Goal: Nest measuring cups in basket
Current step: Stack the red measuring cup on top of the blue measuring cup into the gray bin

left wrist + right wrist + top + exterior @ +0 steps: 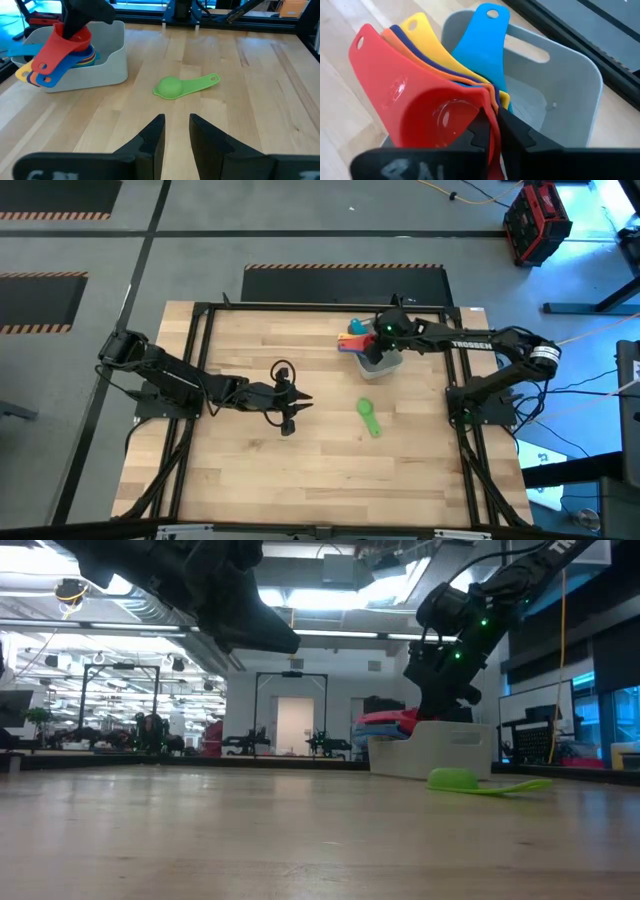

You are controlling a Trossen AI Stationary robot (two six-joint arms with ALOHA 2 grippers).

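I have the right gripper (pixel 492 131) pinching the red cup's (pixel 420 112) rim atop the stack in the basket (pixel 565 85); release next, then fetch the green cup (pixel 172 88) near the basket; left gripper (pixel 176 131) idle, narrowly parted

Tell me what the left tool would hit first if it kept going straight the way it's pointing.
Probably the green measuring cup: it lies on the table straight ahead of the left tool, though depth is hard to judge.
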